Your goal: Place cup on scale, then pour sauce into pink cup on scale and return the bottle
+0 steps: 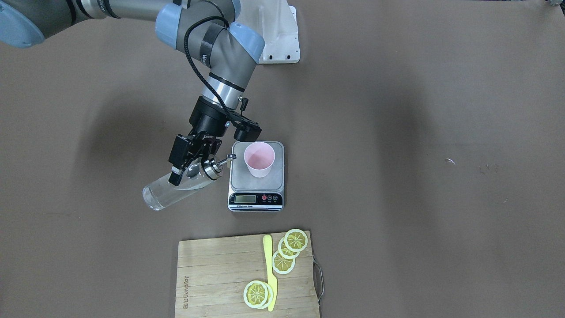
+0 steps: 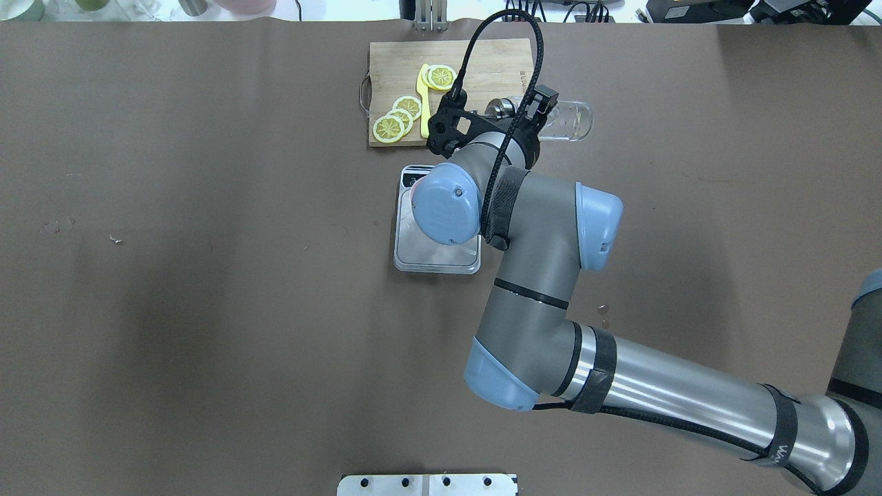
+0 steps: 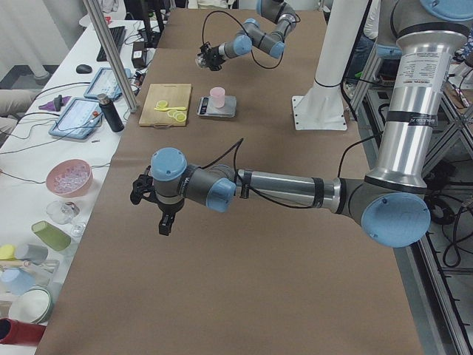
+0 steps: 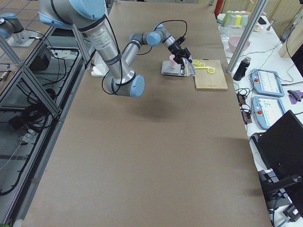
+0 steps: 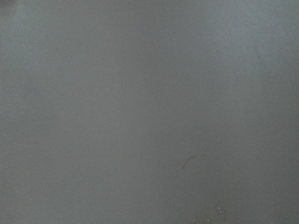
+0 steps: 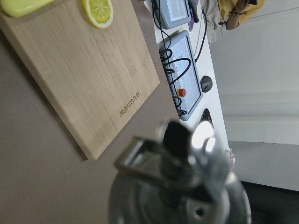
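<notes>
The right gripper (image 1: pixel 189 170) is clamping the glass bottle (image 1: pixel 165 194) near its shoulder and tilting it at the scale's (image 1: pixel 256 179) 9 o'clock. The chrome spout (image 1: pixel 216 165) is pointing toward the pink cup (image 1: pixel 259 158), which is standing on the scale. The glass is probably slick and breakable, so gripping by the shoulder looks sensible. I cannot tell how the left gripper's (image 3: pixel 151 207) jaws are standing.

1 pink cup (image 1: pixel 259 159), 1 scale (image 1: pixel 240 177), 1 glass btl (image 1: pixel 170 196), 1 wood board (image 1: pixel 212 274), 1 yel. knife (image 1: pixel 269 270), 5 lemon slices (image 1: pixel 295 240)

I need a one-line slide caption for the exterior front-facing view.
Right gripper holds the glass bottle tilted toward the pink cup standing on the scale.
</notes>
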### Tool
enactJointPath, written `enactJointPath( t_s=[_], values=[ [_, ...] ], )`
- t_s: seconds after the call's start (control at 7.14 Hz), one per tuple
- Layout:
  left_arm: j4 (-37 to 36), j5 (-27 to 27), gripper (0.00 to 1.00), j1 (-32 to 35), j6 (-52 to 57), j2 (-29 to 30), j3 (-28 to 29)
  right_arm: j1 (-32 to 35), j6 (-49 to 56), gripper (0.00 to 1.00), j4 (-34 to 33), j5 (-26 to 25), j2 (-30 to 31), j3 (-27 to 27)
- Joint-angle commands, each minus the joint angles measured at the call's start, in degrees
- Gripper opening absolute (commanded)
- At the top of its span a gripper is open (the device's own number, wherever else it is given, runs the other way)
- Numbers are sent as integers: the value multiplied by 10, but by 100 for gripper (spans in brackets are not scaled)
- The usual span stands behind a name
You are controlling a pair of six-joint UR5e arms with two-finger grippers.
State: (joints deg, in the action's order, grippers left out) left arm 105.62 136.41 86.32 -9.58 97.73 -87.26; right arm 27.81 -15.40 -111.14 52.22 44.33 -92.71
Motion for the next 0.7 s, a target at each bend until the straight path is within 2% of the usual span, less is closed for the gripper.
enactJointPath(
  t_s=[0.0,0.56],
  values=[
    [-1,11,97,0,0,0,2,-19,-2,0,-15,-33,-1,5],
    [1,16,97,0,0,0,16,-35,-6,0,-34,-74,0,17]
  ],
)
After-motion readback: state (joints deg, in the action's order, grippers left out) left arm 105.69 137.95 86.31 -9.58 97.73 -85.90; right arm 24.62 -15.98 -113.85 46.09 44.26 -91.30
